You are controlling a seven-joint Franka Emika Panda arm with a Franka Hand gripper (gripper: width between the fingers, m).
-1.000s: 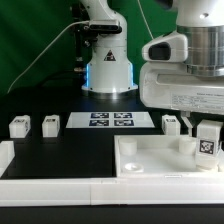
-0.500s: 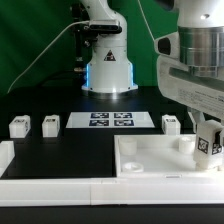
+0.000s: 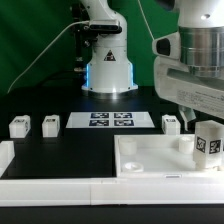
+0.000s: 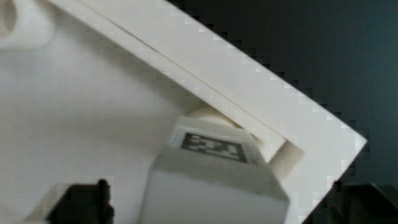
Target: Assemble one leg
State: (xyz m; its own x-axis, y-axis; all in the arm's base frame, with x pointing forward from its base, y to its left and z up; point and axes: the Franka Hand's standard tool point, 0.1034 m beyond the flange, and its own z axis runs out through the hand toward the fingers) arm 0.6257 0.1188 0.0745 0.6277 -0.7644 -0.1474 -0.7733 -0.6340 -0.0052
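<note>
One leg (image 3: 208, 141), a small white block with a square tag facing out, stands upright at the front right corner of the large white slab (image 3: 150, 162). In the wrist view the leg (image 4: 222, 150) sits at the slab's corner with its tag showing. My gripper (image 3: 205, 124) hangs just over the leg's top, and the leg lies between the fingers in the wrist view (image 4: 231, 205). A dark finger (image 4: 80, 202) stands apart from the leg's side with slab showing between, so the jaws look open around it.
Three more legs stand on the black table: two at the exterior view's left (image 3: 18, 126) (image 3: 50, 124), one by the slab's back edge (image 3: 170, 123). The marker board (image 3: 110, 121) lies mid-table. A white rail (image 3: 50, 186) runs along the front.
The hand has turned about the leg, while the leg stayed in its corner with its tag still facing the same way.
</note>
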